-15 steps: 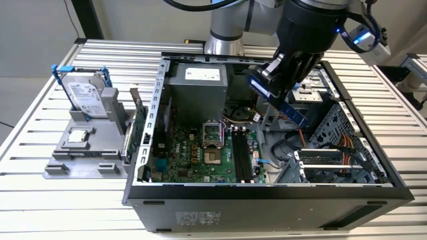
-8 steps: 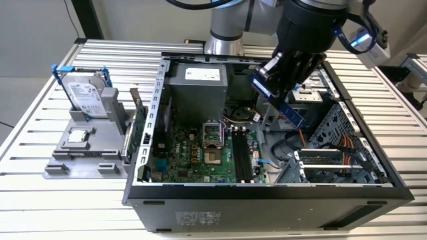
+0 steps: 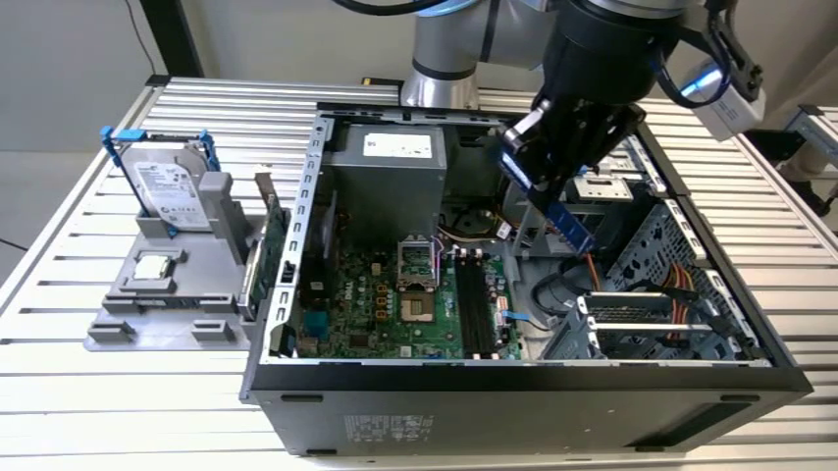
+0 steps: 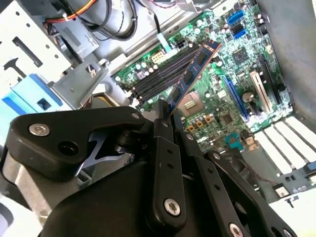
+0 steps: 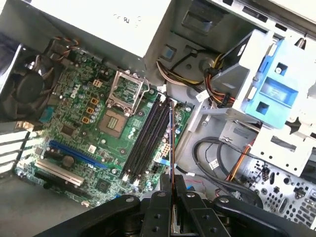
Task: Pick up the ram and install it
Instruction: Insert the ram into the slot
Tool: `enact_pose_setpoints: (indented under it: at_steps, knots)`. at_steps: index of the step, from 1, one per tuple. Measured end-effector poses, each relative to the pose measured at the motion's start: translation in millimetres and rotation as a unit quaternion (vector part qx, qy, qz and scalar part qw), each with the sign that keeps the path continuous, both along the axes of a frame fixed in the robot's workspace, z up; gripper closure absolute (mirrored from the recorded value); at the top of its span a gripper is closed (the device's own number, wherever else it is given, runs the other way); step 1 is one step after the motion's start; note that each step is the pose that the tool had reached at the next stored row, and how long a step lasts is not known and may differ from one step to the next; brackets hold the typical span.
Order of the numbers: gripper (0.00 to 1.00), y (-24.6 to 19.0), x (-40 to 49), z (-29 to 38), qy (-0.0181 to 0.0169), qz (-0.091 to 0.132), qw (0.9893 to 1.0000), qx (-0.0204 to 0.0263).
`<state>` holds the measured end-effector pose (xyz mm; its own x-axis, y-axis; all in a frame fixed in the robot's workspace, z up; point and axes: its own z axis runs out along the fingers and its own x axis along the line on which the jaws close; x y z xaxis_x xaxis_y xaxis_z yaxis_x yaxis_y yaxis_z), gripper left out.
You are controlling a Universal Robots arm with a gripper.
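Observation:
My gripper [image 3: 548,182] hangs over the open computer case [image 3: 294,294], shut on the ram [image 3: 574,231], a narrow dark blue stick that slants downward from the fingers. In the second wrist view the ram [image 4: 190,74] reaches out from the gripper [image 4: 165,116] above the motherboard. The first wrist view has the ram [image 5: 171,138] edge-on, a thin line rising from the gripper [image 5: 171,186]. The black memory slots [image 3: 474,304] on the green motherboard [image 3: 380,304] lie below the stick, which is held clear of them. Those slots [image 5: 145,140] run beside the ram's line.
A grey holder [image 3: 164,304] on the exterior view's left carries a hard drive [image 3: 171,191] and a small silver chip [image 3: 155,265]. A green card [image 3: 269,260] stands by the case wall. Power supply [image 3: 387,162], cables [image 3: 654,285] and a drive cage [image 3: 681,245] crowd the case.

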<state>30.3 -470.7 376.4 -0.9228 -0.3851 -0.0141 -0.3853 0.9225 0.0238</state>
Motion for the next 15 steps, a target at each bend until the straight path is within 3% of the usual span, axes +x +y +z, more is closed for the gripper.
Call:
enact_pose_setpoints:
  at_steps: [7,15]
  knots:
    - [1.0,0.0,0.0,-0.1,0.0,-0.043,0.9991,0.0001]
    - [1.0,0.0,0.0,0.0,0.0,-0.092,0.9958,0.0]
